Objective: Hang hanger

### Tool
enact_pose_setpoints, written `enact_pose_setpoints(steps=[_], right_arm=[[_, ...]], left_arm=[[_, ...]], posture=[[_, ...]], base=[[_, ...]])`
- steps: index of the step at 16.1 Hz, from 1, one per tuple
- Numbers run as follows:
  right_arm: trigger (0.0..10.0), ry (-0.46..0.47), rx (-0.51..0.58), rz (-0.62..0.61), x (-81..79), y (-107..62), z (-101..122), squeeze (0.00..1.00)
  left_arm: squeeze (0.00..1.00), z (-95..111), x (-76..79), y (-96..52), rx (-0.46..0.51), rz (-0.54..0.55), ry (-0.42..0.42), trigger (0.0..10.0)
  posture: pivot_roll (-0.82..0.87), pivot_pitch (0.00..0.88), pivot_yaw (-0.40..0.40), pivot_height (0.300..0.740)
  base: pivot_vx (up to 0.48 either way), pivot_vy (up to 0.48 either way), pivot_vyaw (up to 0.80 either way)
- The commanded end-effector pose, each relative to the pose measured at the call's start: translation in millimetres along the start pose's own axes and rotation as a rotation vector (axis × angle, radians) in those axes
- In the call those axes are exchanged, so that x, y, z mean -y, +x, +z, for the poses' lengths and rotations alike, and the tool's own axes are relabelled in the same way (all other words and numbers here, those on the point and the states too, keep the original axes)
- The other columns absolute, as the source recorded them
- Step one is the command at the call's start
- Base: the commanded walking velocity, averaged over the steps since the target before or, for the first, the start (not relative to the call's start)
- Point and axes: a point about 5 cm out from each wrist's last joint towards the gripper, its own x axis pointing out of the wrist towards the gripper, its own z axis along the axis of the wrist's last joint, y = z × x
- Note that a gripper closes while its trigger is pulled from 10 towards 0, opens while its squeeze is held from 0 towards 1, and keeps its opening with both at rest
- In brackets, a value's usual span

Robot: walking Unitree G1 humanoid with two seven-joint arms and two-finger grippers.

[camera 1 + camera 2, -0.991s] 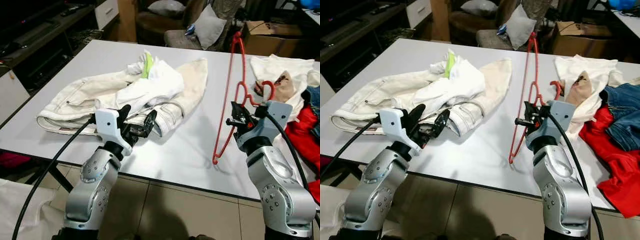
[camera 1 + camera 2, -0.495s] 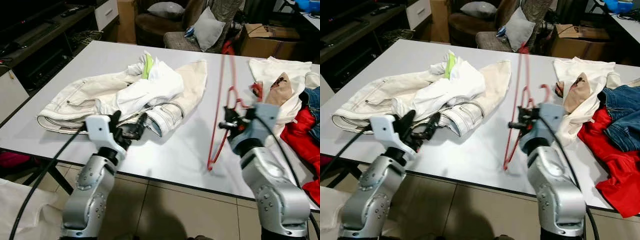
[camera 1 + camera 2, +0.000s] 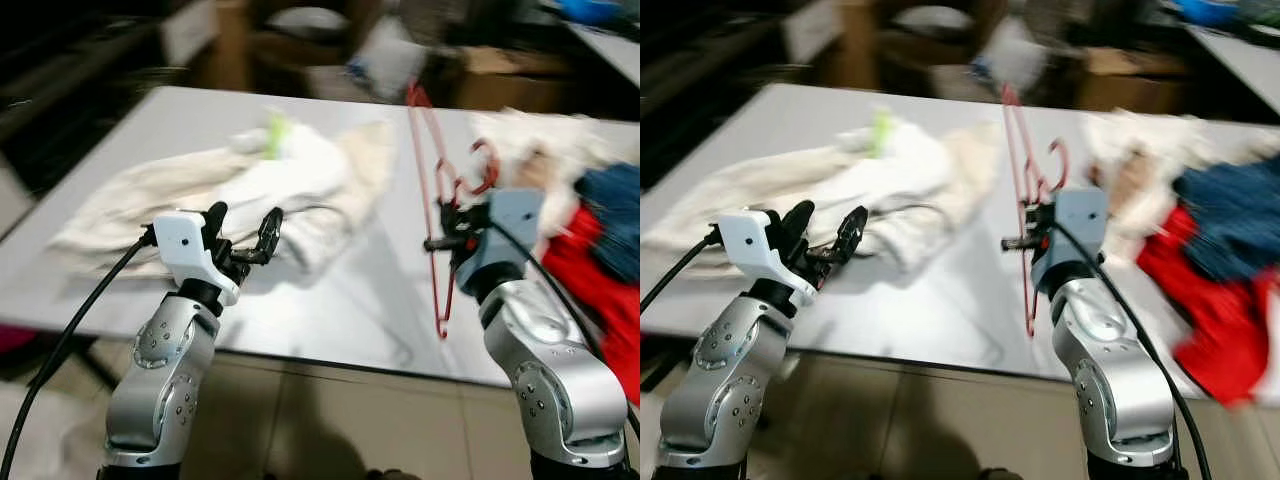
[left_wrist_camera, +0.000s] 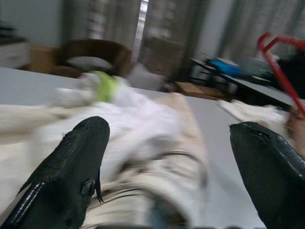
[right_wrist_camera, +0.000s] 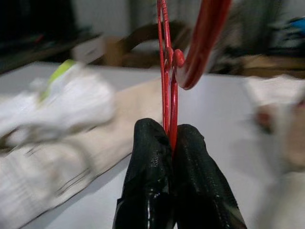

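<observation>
My right gripper (image 5: pixel 169 143) is clamped on the red hanger (image 3: pixel 438 190). In the right wrist view the two fingers (image 5: pixel 147 157) press together with the thin red wire pinched between them, close to where the hook joins the frame. The hook curls up and away just beyond the fingertips. In the head views the hanger stands nearly upright in the grip: its top reaches above the gripper, its lower end hangs below it, over the white table (image 3: pixel 340 310). I cannot tell whether that lower end touches the table.

My left gripper (image 3: pixel 243 232) has its jaws spread wide with nothing between them. In the left wrist view the two fingers (image 4: pixel 71 176) sit far apart, and past the gap lies a heap of white clothes (image 3: pixel 240 190) with a small green patch (image 4: pixel 106 87) on its top. The gripper is held above the near part of the table, just short of the heap's edge and apart from it.

Outward of the right gripper, on its far side from the heap, lies a second pile of clothes (image 3: pixel 1200 250), pale, blue and red. The head views are blurred, so finer detail there is lost. Beyond the table I make out dark furniture and a cardboard box (image 3: pixel 500 75), no more.
</observation>
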Motion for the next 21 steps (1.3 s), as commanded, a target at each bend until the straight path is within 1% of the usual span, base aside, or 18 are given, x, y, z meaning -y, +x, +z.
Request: enact_pose_setpoints(steps=[1, 3, 5, 6, 7, 10, 11, 12, 13, 14, 15, 18, 20, 21], right_arm=[[10.0, 0.038, 0.057, -0.015, 2.9, -2.3, 10.2, 0.0], [10.0, 0.046, 0.105, -0.034, 5.7, -0.8, 16.8, 0.0], [10.0, 0.056, 0.12, -0.037, 6.1, 0.3, 19.6, 0.0], [10.0, -0.004, 0.14, -0.075, 7.0, 2.6, 18.3, 0.0], [10.0, -0.051, 0.142, -0.069, 6.3, 3.8, 16.2, 0.0], [10.0, -0.085, 0.115, -0.071, 7.1, 6.8, 9.2, 0.0], [10.0, -0.159, 0.073, -0.1, 9.3, 8.4, 2.8, 0.0], [10.0, -0.128, 0.011, 0.018, 3.9, 7.5, -5.5, 0.0], [10.0, -0.152, 0.006, 0.053, 1.6, 6.6, -6.6, 0.0], [10.0, -0.201, 0.012, 0.061, 0.1, 6.7, -6.4, 0.0], [10.0, -0.211, 0.015, 0.057, -0.2, 7.2, -6.4, 0.0], [10.0, -0.209, -0.002, 0.042, 3.7, 8.6, -8.8, 0.0], [10.0, -0.16, -0.031, 0.036, 6.6, 8.9, -12.4, 0.0], [10.0, -0.153, -0.036, 0.027, 8.8, 8.2, -13.7, 0.0]], left_arm=[[0.0, -3.3, 4.7, 2.9, -0.018, -0.024, 0.006, 10.0], [0.0, -5.7, 10.6, 8.9, -0.028, -0.052, 0.005, 10.0], [0.0, -7.0, 9.3, 8.9, -0.033, -0.038, 0.003, 10.0], [0.0, -9.0, 6.2, 5.2, -0.039, -0.017, 0.037, 10.0], [0.0, -9.1, 4.8, 3.3, -0.04, 0.0, 0.045, 10.0], [0.0, -11.3, 0.5, -2.3, -0.048, 0.043, 0.04, 10.0], [0.0, -12.8, 0.0, -3.7, -0.053, 0.056, 0.041, 10.0], [0.0, -14.1, 1.3, -4.1, -0.056, 0.061, 0.045, 10.0], [0.0, -14.6, 1.4, -4.1, -0.058, 0.065, 0.047, 10.0], [0.0, -15.0, 1.0, -3.7, -0.061, 0.068, 0.047, 10.0], [0.0, -15.4, 1.3, -3.3, -0.063, 0.069, 0.049, 10.0], [0.0, -15.4, 1.6, -1.5, -0.069, 0.068, 0.06, 10.0], [0.0, -15.3, 1.7, 0.0, -0.072, 0.063, 0.069, 10.0], [0.0, -15.0, 2.1, 0.7, -0.072, 0.058, 0.072, 10.0]], posture=[[-0.07, 0.0, 0.047, 0.74], [-0.08, 0.0, 0.045, 0.74], [-0.08, 0.0, 0.033, 0.74], [-0.07, 0.0, 0.009, 0.74], [-0.06, 0.0, -0.003, 0.74], [-0.06, 0.0, -0.026, 0.74], [-0.06, 0.0, -0.029, 0.74], [-0.06, 0.0, -0.031, 0.74], [-0.06, 0.0, -0.03, 0.74], [-0.06, 0.0, -0.028, 0.74], [-0.06, 0.0, -0.027, 0.74], [-0.05, 0.0, -0.023, 0.74], [-0.05, 0.0, -0.014, 0.74], [-0.05, 0.0, -0.009, 0.74]], base=[[0.0, 0.0, -0.8], [0.0, 0.0, -0.8], [0.0, 0.0, -0.8], [0.0, 0.0, -0.8], [0.0, 0.0, -0.8], [0.0, -0.081, -0.8], [0.0, -0.454, -0.8], [0.0, -0.48, -0.64], [0.0, -0.48, 0.0], [0.0, -0.48, 0.0], [0.0, -0.48, 0.0], [0.0, -0.48, 0.0], [0.0, -0.471, 0.0], [0.0, -0.412, 0.0]])
